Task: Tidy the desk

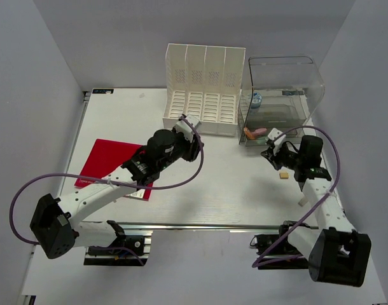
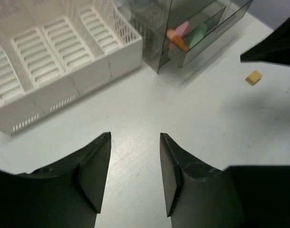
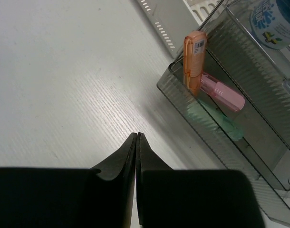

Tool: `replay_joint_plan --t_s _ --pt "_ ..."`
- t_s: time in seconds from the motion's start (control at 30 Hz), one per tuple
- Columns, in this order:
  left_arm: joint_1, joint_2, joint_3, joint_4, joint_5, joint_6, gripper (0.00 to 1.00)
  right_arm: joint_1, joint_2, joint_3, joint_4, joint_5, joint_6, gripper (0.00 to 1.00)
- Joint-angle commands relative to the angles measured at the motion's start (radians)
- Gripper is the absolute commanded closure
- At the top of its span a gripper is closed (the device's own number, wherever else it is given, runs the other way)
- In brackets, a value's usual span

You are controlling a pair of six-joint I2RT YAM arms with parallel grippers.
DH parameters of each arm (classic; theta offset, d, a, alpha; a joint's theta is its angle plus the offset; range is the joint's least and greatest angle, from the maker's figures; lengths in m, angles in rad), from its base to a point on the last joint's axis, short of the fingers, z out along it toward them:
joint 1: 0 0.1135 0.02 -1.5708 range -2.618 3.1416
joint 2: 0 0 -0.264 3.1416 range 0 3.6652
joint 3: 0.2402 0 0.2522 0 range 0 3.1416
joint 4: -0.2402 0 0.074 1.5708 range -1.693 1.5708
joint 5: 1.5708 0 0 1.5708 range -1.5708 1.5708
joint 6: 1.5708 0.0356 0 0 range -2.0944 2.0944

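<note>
Smoke-tinted clear plastic formed the bin (image 1: 308, 79) at the far right of the desk (image 1: 232, 190). A ribbed tray (image 3: 240, 166) at the bin's near side held three markers: an orange one (image 3: 193, 59) propped in the corner, and a pink one (image 3: 226, 94) and a green one (image 3: 221, 122) lying flat. Deeper in sat a round container (image 3: 273, 21) with a blue-and-white label, its print too blurred to read, like the barcode sticker on the orange marker. Left of the bin stood a white slotted file rack (image 1: 203, 89) with four compartments. The white desk spread beneath both arms, its silvery rail (image 1: 207, 225) along the near edge. The left gripper (image 2: 134, 142) had its fingers apart above bare desk, while the right gripper (image 3: 137, 137) had its fingers pressed together, gripping nothing.
</note>
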Motion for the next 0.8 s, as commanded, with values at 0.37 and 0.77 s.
replay_joint_plan --t_s 0.37,0.77 --pt "0.002 -0.064 -0.028 -0.121 -0.062 0.044 0.18 0.318 0.351 0.275 0.277 0.407 0.033 1.0" --pt "0.002 -0.069 -0.035 -0.112 -0.056 0.084 0.16 0.427 0.405 0.305 0.357 0.6 0.016 1.0"
